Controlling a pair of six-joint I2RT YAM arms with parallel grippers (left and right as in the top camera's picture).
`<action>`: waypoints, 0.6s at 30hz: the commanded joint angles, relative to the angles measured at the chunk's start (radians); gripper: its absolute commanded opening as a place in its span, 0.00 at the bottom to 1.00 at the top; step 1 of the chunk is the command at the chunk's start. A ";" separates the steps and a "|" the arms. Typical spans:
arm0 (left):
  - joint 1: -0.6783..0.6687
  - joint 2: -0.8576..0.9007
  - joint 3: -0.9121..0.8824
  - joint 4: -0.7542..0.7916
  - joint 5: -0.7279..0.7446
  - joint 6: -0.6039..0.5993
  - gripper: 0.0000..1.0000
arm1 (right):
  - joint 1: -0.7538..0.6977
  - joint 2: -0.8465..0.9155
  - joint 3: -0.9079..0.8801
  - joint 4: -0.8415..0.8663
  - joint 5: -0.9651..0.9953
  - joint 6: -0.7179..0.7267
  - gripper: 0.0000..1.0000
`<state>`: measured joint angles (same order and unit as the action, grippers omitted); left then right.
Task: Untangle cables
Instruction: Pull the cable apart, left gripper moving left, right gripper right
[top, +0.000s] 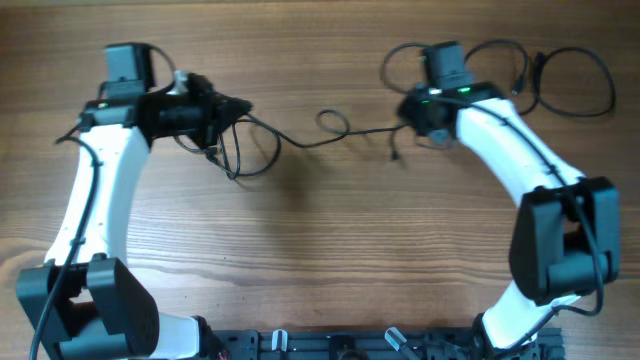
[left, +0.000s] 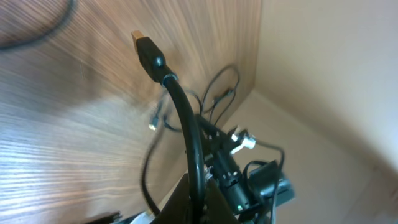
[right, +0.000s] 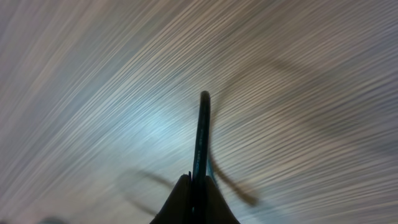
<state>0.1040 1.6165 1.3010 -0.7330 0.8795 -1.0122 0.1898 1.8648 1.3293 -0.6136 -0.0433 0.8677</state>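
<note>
Wooden surface (top: 320, 250) spreads open toward six o'clock; toward twelve o'clock, left claw (left: 194, 188) and right claw (right: 196, 185) are closed on cables (right: 200, 130).

Desk (top: 320, 250): light-brown wood, grain running 9-to-3 in overhead. Left wrist view: desk edge toward 3 o'clock, plain beige surface (left: 323, 93) beyond it. Right wrist view: soft glare patch (right: 155, 130) on the wood.

Soft, even light keeps the overhead view sharp except for the moving arms, with faint shadows on the bench (top: 320, 250). The right wrist view is blurred, with pale glare mid-frame and a fuzzy shadow behind the cable (right: 200, 137).
</note>
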 joint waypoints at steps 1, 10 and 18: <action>0.087 -0.014 0.010 -0.047 -0.012 0.058 0.04 | -0.134 0.010 0.002 -0.041 0.085 -0.122 0.04; 0.184 -0.014 0.010 -0.138 0.021 0.163 0.04 | -0.345 0.010 0.002 -0.068 0.093 -0.214 0.04; 0.286 -0.014 0.010 -0.164 0.012 0.260 0.04 | -0.493 0.010 -0.002 -0.091 0.114 -0.232 0.04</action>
<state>0.3042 1.6165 1.3006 -0.9012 0.9257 -0.8330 -0.1989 1.8648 1.3293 -0.7113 -0.0765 0.6788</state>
